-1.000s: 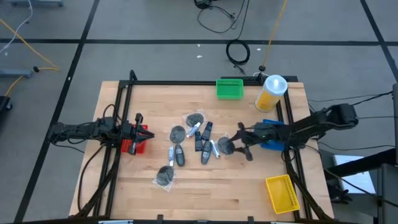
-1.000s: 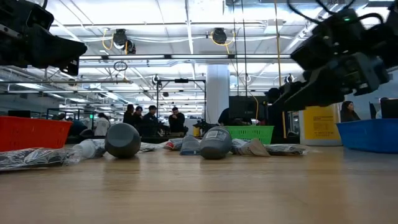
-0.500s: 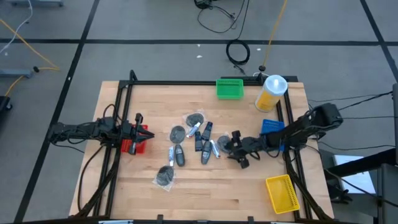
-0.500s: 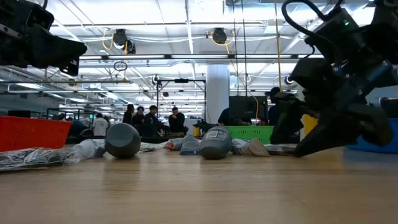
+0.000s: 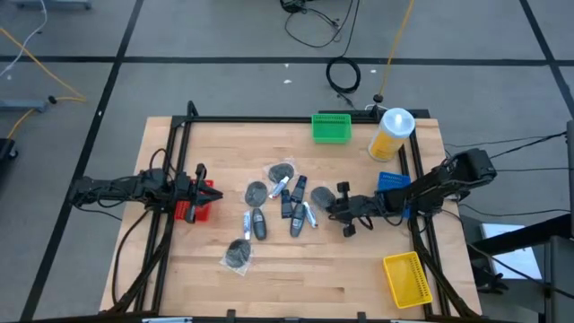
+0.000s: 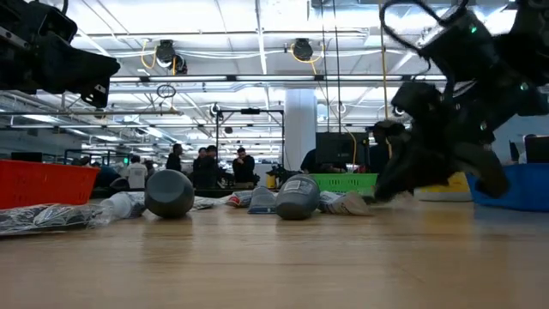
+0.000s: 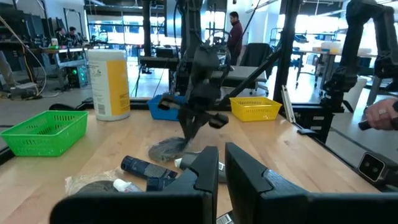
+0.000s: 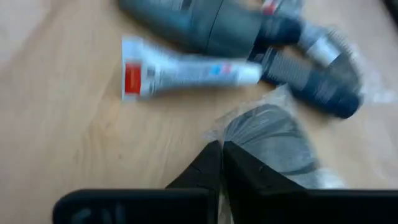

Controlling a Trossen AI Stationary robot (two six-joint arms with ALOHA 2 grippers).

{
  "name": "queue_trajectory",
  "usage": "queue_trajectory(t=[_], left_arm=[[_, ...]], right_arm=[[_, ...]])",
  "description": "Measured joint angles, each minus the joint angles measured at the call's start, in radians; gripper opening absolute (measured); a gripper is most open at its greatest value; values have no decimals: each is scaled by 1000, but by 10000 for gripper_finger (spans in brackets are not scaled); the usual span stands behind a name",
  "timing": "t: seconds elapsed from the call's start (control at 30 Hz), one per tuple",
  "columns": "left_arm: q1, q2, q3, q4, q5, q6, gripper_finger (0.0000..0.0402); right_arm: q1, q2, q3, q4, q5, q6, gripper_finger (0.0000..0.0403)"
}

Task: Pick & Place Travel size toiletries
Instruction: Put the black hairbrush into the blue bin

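The travel size toiletries (image 5: 278, 202) lie loose on the wooden table's middle: grey round packets in clear wrap, dark tubes and three white tubes (image 8: 186, 71). My right gripper (image 5: 328, 209) slants down at the cluster's right end, shut at one grey packet (image 8: 273, 140), which lies flat on the wood. The same gripper (image 7: 186, 134) also shows in the left wrist view, over the packet (image 7: 166, 148). My left gripper (image 5: 199, 177) waits shut and level at the table's left edge, above a red basket (image 5: 191, 208). My right gripper has its two fingers closed together on the clear wrap's near edge (image 8: 217, 132) of the grey packet, only at their free ends. The fingers slant down from the table's right side. The packet still lies flat on the table.
A green basket (image 5: 331, 126) and a tall yellow bottle (image 5: 392, 133) stand at the far edge. A blue basket (image 5: 392, 182) sits behind my right gripper and a yellow basket (image 5: 405, 276) at the near right. Black frame rails (image 5: 179, 161) border the table. Bare wood lies near.
My right gripper has moved toward the table's left and down to the grey packet, rolling as it came. Its fingers stood wide apart and have shut at the packet's wrap. That packet has shifted a little toward the far edge; the other toiletries lie where they were.
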Motion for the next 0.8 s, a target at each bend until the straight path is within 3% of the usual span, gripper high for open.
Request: queue_trajectory(t=[0.17, 0.4, 0.6, 0.8], left_arm=[[0, 0, 0, 2, 0, 0, 31], [0, 0, 0, 34, 0, -1, 31], [-1, 0, 0, 46, 0, -20, 31], [-1, 0, 0, 47, 0, -26, 31]], right_arm=[[12, -190, 86, -181, -5, 103, 10], [15, -464, 416, -1022, -10, 451, 2], [-18, -477, 702, -1609, -134, 817, 1], [-117, -475, 719, -1894, -320, 913, 1]])
